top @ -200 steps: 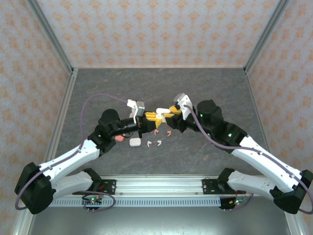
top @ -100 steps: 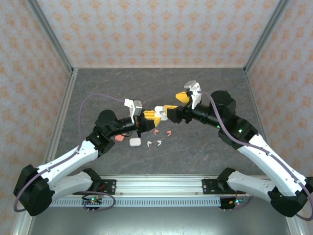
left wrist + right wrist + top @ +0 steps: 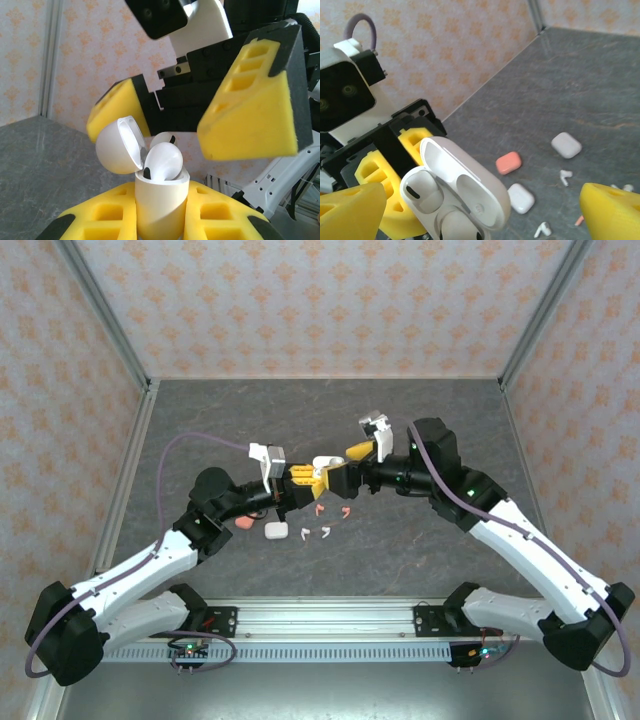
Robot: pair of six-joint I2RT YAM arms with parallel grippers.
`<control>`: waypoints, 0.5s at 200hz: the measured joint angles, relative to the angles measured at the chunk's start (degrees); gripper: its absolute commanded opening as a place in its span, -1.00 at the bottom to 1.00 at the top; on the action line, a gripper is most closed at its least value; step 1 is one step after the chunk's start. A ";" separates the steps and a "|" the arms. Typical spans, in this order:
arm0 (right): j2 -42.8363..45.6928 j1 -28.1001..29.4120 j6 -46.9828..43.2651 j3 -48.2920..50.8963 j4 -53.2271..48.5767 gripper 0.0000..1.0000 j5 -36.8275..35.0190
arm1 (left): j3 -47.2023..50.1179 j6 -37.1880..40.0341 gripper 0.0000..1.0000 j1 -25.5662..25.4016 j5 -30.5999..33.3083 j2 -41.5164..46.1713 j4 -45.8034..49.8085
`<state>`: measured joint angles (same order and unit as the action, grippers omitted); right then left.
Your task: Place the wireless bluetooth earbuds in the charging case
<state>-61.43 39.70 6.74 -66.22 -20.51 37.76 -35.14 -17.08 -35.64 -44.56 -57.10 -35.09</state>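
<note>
Left arm: stretched low from the left; the left hand (image 3: 303, 480) is clamped on the charging case (image 3: 162, 202), held upright with its lid (image 3: 117, 150) tipped back.
Right arm: elbow raised, angled in from the right; the right hand (image 3: 346, 467) is spread wide, its yellow pads (image 3: 250, 115) flanking the case and gripping nothing.
Earbuds: white earbuds (image 3: 162, 160) sit in the case; the loose earbuds (image 3: 318, 531) lie on the counter (image 3: 420, 550) below.

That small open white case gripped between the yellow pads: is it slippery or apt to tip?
The white case looks glossy and rounded, so probably slippery; the left pincer has soft-looking pads. Its open lid leans sideways, so it might tip.
</note>
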 measured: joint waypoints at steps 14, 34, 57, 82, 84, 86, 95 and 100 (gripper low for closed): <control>-0.61 0.00 0.83 0.00 0.35 0.99 2.27 | 0.02 0.00 -1.00 0.00 0.02 0.00 0.00; -0.98 0.00 1.46 0.00 0.96 0.99 4.98 | 0.02 0.02 -1.00 -0.02 0.02 0.00 0.02; -0.98 0.00 1.64 0.00 1.92 1.00 6.93 | 0.02 0.31 -1.00 -0.09 0.07 0.00 0.07; -0.94 0.00 1.57 0.00 2.62 0.94 8.72 | 0.02 0.61 -1.00 -0.39 0.26 0.00 0.09; -0.90 0.00 1.55 0.00 2.64 0.94 8.83 | 0.02 0.61 -1.00 -0.39 0.26 -0.02 0.09; -0.85 0.00 1.55 0.00 2.64 0.94 8.98 | 0.02 0.61 -1.00 -0.39 0.26 -0.02 0.09; -0.68 0.00 1.40 0.00 2.67 0.94 9.51 | 0.02 0.63 -1.00 -0.39 0.26 -0.02 0.09; -0.52 0.00 1.38 0.00 2.69 0.94 9.73 | 0.02 0.63 -1.00 -0.39 0.28 -0.04 0.09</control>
<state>-61.95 39.70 8.12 -66.22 -17.82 47.48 -35.11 -16.45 -36.03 -44.27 -57.14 -35.00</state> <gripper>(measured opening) 0.970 0.184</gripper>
